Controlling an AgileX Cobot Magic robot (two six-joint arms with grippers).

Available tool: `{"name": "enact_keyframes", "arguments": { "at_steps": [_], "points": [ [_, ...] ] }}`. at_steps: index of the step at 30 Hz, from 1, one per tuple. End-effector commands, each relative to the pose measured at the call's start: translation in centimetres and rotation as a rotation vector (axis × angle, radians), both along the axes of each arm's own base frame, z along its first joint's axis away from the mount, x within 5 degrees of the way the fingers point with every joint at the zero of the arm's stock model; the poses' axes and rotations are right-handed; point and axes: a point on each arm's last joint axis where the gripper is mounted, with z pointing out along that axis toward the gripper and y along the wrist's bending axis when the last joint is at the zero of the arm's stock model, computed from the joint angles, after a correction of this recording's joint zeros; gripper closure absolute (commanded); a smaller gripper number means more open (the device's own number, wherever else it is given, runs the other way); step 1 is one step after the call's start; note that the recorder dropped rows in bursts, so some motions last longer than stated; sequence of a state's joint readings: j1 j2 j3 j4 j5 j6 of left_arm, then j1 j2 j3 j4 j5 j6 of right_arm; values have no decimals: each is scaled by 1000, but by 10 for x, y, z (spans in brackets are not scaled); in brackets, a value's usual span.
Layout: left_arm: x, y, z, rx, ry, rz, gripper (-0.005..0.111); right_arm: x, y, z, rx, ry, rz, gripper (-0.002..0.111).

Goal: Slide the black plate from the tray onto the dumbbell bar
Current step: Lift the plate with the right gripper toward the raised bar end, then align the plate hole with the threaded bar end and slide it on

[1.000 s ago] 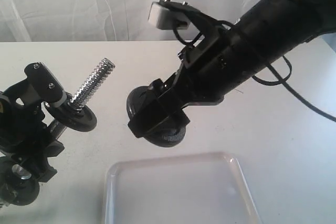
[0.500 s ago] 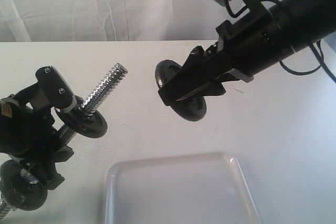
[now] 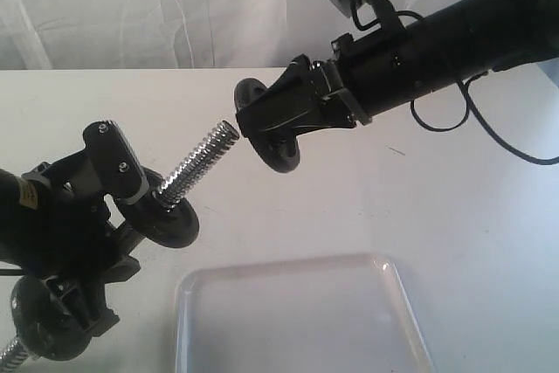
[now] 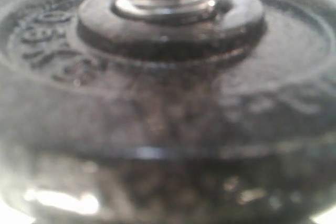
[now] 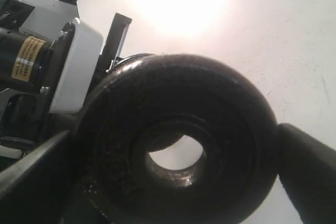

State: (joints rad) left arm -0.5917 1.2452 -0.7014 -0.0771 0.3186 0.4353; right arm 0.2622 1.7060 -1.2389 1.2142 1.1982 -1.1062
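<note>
Between my right tool (image 3: 269, 121) jaws: black plate (image 3: 285, 156), clamped across rim, jaws spread wide, centre hole left clear. Plate airborne, off tray (image 3: 288, 262), above counter (image 3: 454, 233), face turned toward threaded tip of dumbbell bar (image 3: 208, 153), near but apart. I judge plate heavy for size, rigid, rough-cast, not fragile. Rim grip suits it, though it could pivot if squeeze slackens. My left tool (image 3: 100, 233) clamped on bar's middle, bar tilted up, another disc (image 3: 170, 223) threaded on beside it.
</note>
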Motion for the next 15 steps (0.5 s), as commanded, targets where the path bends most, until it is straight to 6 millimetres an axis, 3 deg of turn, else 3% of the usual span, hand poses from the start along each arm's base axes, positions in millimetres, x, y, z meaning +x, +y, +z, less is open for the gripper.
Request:
{"name": "enact_keyframes", "arguments": {
  "at_steps": [1, 15],
  "points": [
    [18, -8, 42, -219, -353, 45, 107, 3, 1, 20, 76, 3, -21, 108],
    [17, -8, 41, -212, -340, 43, 107, 0, -1, 17, -13, 129, -66, 108]
  ]
}}
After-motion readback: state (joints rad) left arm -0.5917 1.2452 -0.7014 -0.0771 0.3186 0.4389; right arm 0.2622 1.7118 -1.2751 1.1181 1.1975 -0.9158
